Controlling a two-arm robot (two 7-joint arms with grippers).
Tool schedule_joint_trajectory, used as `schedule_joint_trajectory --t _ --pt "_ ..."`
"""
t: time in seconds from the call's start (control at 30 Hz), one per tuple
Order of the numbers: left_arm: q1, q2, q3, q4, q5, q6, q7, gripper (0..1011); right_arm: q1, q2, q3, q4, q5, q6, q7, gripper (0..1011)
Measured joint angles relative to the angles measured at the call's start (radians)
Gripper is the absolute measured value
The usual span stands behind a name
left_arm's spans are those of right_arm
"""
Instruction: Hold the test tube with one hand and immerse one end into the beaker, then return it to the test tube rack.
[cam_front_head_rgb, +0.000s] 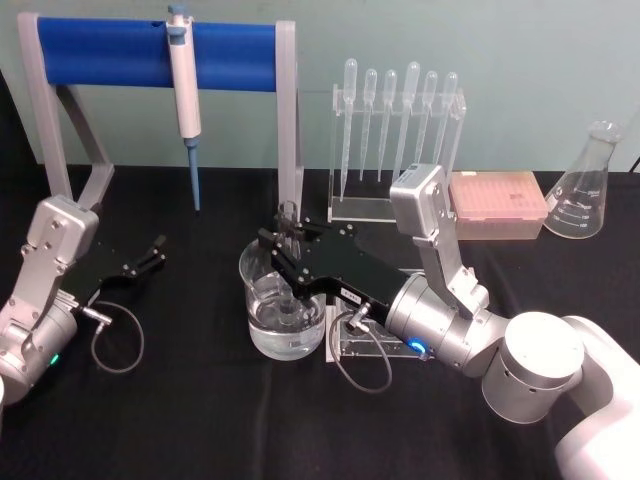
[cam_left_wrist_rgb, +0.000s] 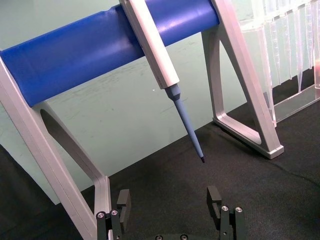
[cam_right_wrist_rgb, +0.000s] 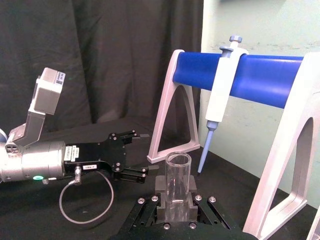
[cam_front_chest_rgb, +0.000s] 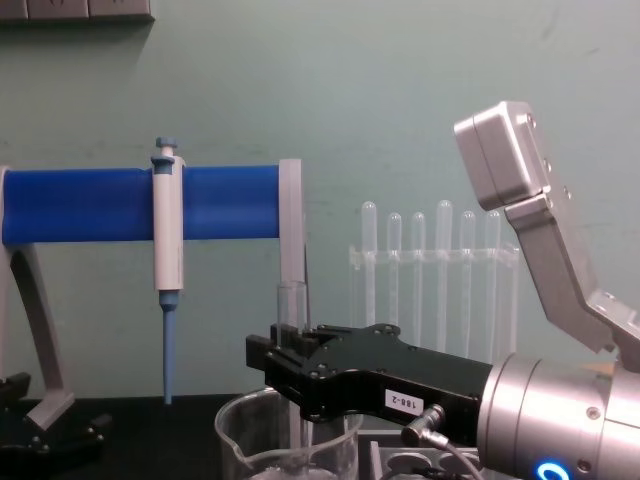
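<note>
Clamped upright in the right claw (cam_front_head_rgb: 285, 262): the test tube (cam_front_head_rgb: 289, 222), fingers closed on the glass a little below the open rim. Lower end down inside the beaker (cam_front_head_rgb: 262, 330), mid-table, part-filled with clear liquid. Depth against the waterline not readable.

Handling, by judgement: thin glass, light, stiff and smooth. Likely to slip once wet, and to crack if squeezed hard or knocked on the beaker's rolled rim. Best taken on the dry upper part, pads flat on opposite sides, as here. Worth keeping vertical on the lift so the round bottom clears the rim.

Clear test tube rack (cam_front_head_rgb: 372, 348) just beside the beaker, partly under the right wrist — a short carry, by the look of it.

Left claw (cam_front_head_rgb: 152, 252) parked at the left on the table (cam_front_head_rgb: 200, 420), fingers apart, holding nothing.
</note>
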Motion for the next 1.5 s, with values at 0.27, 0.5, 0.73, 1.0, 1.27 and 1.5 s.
schedule_joint_trajectory --t 0.27,0.5,0.73,1.0,1.27,1.5 --pt "0.000 0.000 0.000 0.000 0.000 0.000 0.000 1000 0.000 0.000 0.000 0.000 0.000 0.000 0.000 225" --pt "0.000 0.000 0.000 0.000 0.000 0.000 0.000 1000 0.000 0.000 0.000 0.000 0.000 0.000 0.000 225" --pt "0.000 0.000 0.000 0.000 0.000 0.000 0.000 1000 0.000 0.000 0.000 0.000 0.000 0.000 0.000 225" --pt "0.000 0.000 0.000 0.000 0.000 0.000 0.000 1000 0.000 0.000 0.000 0.000 0.000 0.000 0.000 225" --pt "0.000 0.000 0.000 0.000 0.000 0.000 0.000 1000 0.000 0.000 0.000 0.000 0.000 0.000 0.000 225" --pt "0.000 0.000 0.000 0.000 0.000 0.000 0.000 1000 0.000 0.000 0.000 0.000 0.000 0.000 0.000 225"
